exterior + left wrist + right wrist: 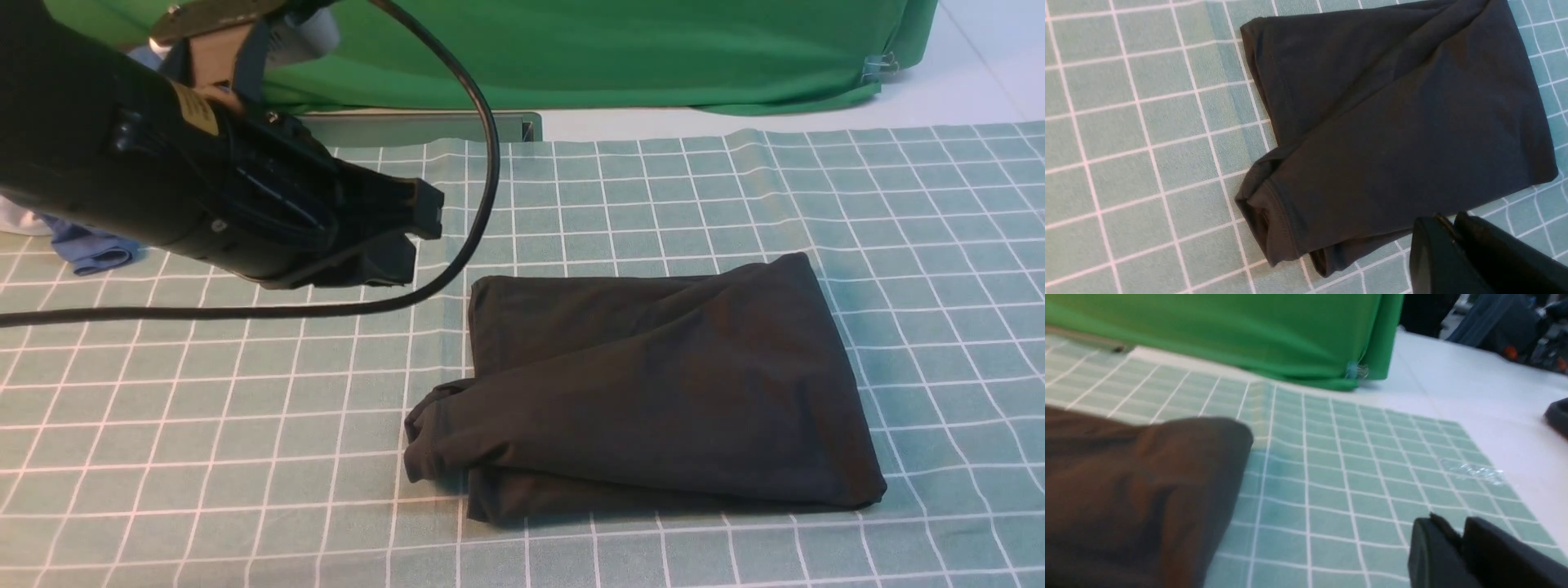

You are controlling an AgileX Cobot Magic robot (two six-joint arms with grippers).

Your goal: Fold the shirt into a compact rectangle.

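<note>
A: What's biggest on the checked cloth (653,188)?

B: The shirt (653,384), black, folded into a rough rectangle right of centre, with one bunched sleeve end poking out at its near left corner.

A: And the left gripper (408,237)?

B: Raised over the cloth, left of the shirt and clear of it, fingers pressed together on nothing.

A: The right gripper (1457,535)?

B: Only its dark tips show in its own blurred wrist view, a narrow slit between them, nothing in it. How far apart they stand, I can't tell.

A: Anything cut off?

B: A blue garment (94,249) is mostly hidden behind the left arm.
</note>
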